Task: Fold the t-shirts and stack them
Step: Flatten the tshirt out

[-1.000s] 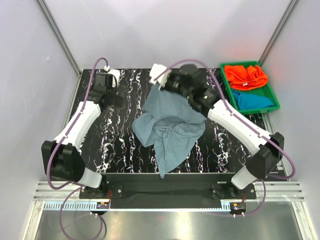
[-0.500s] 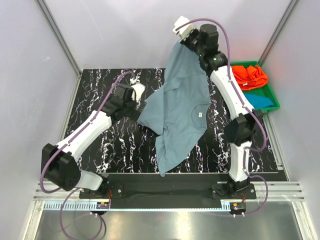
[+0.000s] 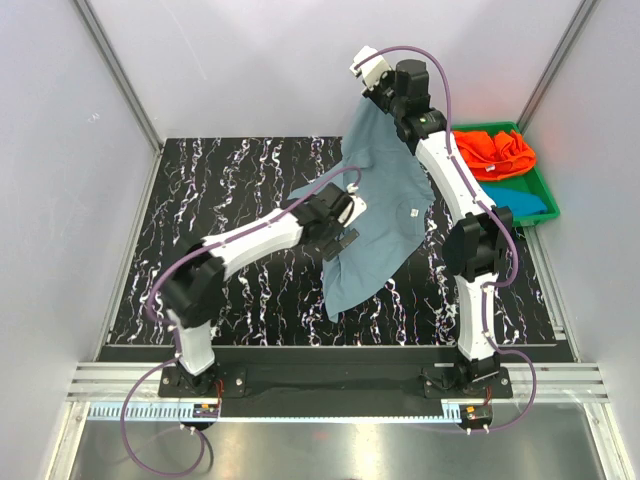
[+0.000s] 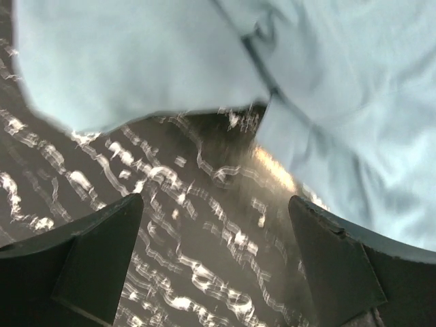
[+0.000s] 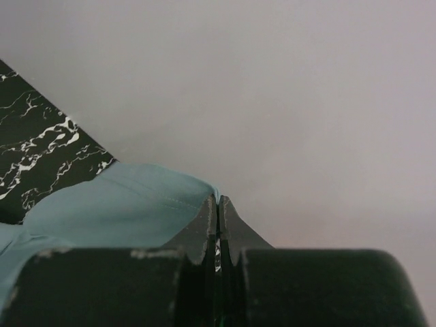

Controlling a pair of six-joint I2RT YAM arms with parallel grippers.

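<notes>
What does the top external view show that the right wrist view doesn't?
Only top external: the green tray holding the orange t-shirt and teal t-shirt, plus the left fingers, open beside the hanging cloth. Only right wrist: the right fingers pressed shut on the cloth's edge. Both: the grey-blue t-shirt and marbled table.

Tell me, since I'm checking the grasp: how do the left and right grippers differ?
The right gripper is shut on an edge of the grey-blue t-shirt; the left gripper is open, holding nothing. The right gripper is raised high with the shirt hanging from it; the left gripper sits lower, beside the hanging cloth. Both are at the same shirt.
</notes>
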